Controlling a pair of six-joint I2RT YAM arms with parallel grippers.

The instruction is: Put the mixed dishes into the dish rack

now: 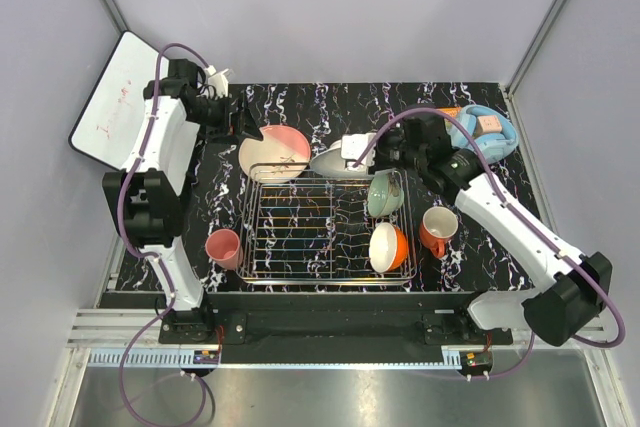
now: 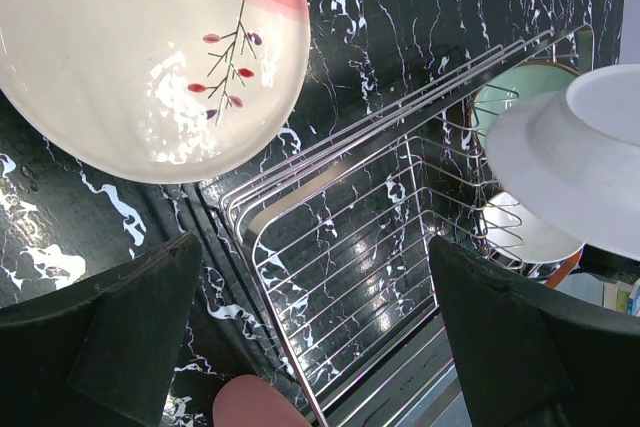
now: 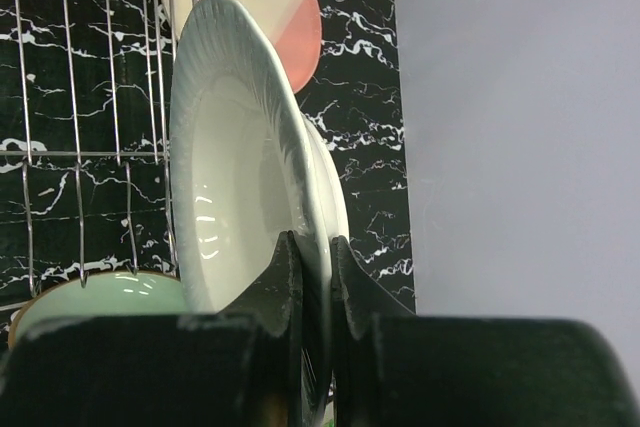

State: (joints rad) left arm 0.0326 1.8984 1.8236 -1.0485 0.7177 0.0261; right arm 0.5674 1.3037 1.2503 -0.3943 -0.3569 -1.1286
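Note:
My right gripper [image 1: 368, 154] is shut on the rim of the white plate [image 1: 335, 160] and holds it tilted over the far edge of the dish rack [image 1: 300, 232]. In the right wrist view the fingers [image 3: 290, 277] pinch the plate [image 3: 225, 167] edge-on. The mint-green bowl [image 1: 384, 194] and the orange bowl [image 1: 388, 247] stand in the rack's right side. The pink plate [image 1: 273, 152] lies on the table behind the rack. My left gripper [image 1: 245, 133] is open and empty above it [image 2: 150, 57]. The pink cup [image 1: 223, 247] stands left of the rack and the orange mug [image 1: 437, 230] right of it.
Light-blue headphones [image 1: 483, 132] lie at the back right. A white board [image 1: 115, 97] leans at the back left beside the left arm. The rack's left and middle wires [image 2: 350, 237] hold nothing. Grey walls enclose the marbled black table [image 1: 330, 107].

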